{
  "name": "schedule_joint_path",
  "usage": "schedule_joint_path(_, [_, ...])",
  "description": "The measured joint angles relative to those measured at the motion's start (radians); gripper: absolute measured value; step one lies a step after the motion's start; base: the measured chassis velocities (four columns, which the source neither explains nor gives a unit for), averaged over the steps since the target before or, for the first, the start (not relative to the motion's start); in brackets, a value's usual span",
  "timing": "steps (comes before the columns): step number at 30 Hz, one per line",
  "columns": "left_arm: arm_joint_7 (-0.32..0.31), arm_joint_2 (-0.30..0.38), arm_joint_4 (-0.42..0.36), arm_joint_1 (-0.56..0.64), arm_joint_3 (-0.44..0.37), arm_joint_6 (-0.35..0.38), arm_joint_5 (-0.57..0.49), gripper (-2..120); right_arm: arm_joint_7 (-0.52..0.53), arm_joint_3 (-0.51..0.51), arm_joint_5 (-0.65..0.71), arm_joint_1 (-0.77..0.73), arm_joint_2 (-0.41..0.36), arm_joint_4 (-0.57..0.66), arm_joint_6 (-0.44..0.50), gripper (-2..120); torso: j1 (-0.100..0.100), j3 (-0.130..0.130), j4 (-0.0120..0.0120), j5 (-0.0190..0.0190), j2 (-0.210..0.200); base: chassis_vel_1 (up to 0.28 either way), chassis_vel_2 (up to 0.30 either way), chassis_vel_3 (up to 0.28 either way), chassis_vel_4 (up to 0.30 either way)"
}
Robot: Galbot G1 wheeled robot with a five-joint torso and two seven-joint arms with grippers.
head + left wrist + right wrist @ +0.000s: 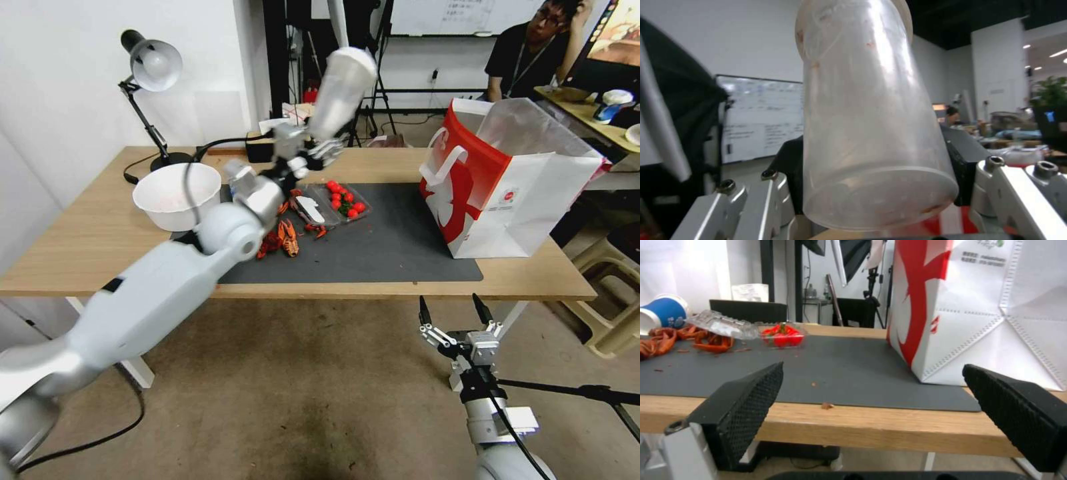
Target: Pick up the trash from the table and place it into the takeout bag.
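Bench (400,283): you have a long light-wood top carrying a dark grey mat (400,247); every place below is given from that mat.
Takeout bag (507,193): upright at the mat's right end, mouth open; you cannot see its contents.
White bowl (177,195): just off the mat's left end; looks empty.
Clear tray (340,202): on the mat's rear middle, holding red tomatoes with green stems.
Shell scraps (283,240): loose orange-red pieces on the mat's left part, beside a crumpled clear lid (722,326) and a tipped blue-and-white paper cup (662,315).
Left gripper (310,150): raised above the mat's rear left, jaws clamped on a clear plastic cup (341,93), tilted, apparently empty.
Right gripper (455,313): low, in front of the mat, jaws spread, holding nothing.
Progress: judged early; the cup is lifted, not bagged, and most trash remains.
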Motion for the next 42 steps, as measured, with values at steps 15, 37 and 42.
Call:
schedule_joint_path(15, [0.081,-0.259,0.308,-0.187,0.132,-0.03,0.003,54,-0.008,0.02,-0.003,-0.038,0.022,0.002,0.036,100,0.0,0.0,0.0005,-0.0003,0.0,0.0,0.0,0.0,0.0])
schedule_joint_path(37, [0.192,-0.515,0.661,-0.383,0.309,-0.049,0.008,54,-0.021,0.043,0.014,-0.065,0.023,-0.017,0.078,100,0.0,0.0,0.0,-0.0002,0.0,0.0,0.0,0.0,0.0])
schedule_joint_path(42, [0.188,-0.517,0.669,-0.386,0.314,-0.049,0.014,54,-0.021,0.043,0.015,-0.065,0.023,-0.018,0.079,100,0.0,0.0,0.0,-0.0003,0.0,0.0,0.0,0.0,0.0])
